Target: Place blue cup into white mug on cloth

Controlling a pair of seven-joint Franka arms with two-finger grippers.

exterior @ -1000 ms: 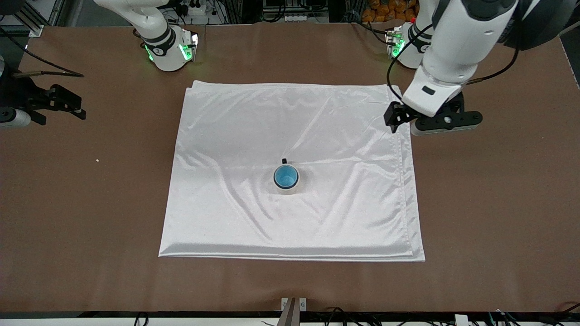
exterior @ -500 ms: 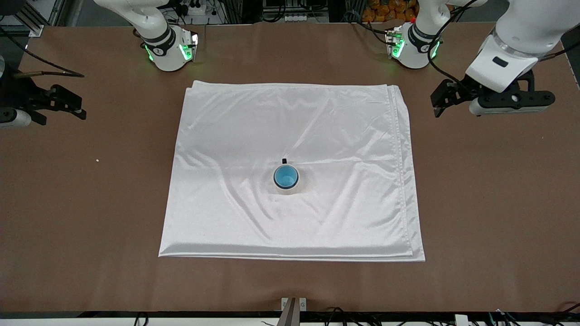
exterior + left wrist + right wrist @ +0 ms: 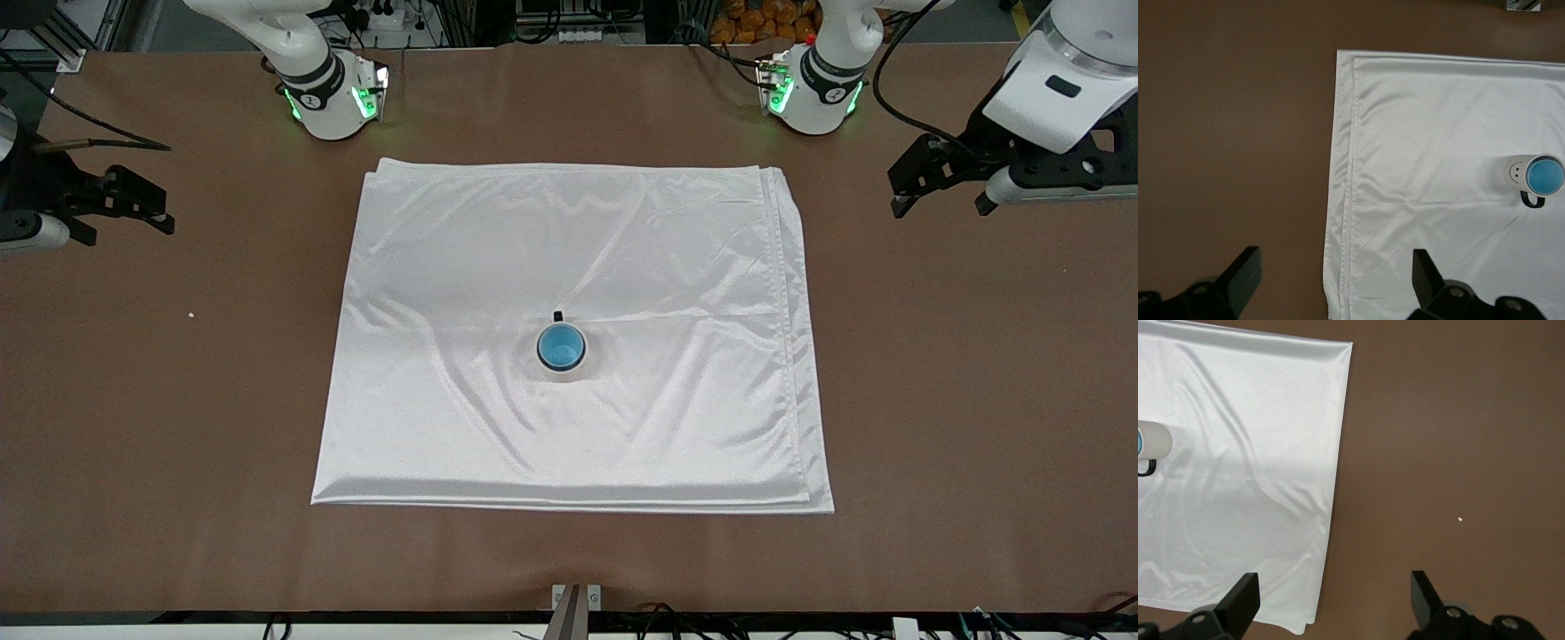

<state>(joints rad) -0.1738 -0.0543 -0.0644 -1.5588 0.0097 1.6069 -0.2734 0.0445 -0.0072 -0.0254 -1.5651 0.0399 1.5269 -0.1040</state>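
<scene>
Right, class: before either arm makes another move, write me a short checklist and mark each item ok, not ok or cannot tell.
1. Small light-blue tapered cup sits inside the white ceramic mug with black handle: ok.
2. Mug stands upright on the shiny white satin cloth: ok.
3. Left gripper is over the bare brown table at the left arm's end, off the cloth, open and empty: ok.
4. Right gripper waits over the table at the right arm's end, open and empty: ok.
5. Nothing holds or touches the cup or mug: ok.
</scene>
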